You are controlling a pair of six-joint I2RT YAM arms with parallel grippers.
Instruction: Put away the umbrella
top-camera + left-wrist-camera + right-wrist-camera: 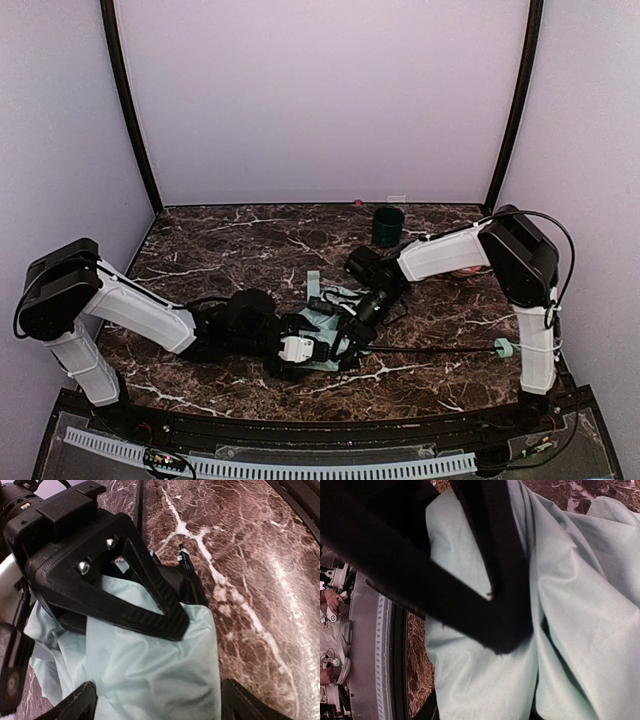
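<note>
Mint canopy fabric of the umbrella (580, 630) filled both wrist views, bunched on the bench (220, 245) between the arms. The right claw (167, 620) pinched a fold of it, and the left claw (157, 707) stood spread wide astride the bundle. Its black shaft (430, 349) ran rightward to the handle (503, 348) — a dark green cup (388, 226) stood upright near the far edge, well apart, its inside not visible.

One umbrella (318, 318) (mint-green, crumpled), one dark green cup (388, 226), one table (220, 240), two arms: left arm (140, 305), right arm (445, 255).

Part of umbrella (150, 675) canopy beneath right claw (172, 624)
</note>
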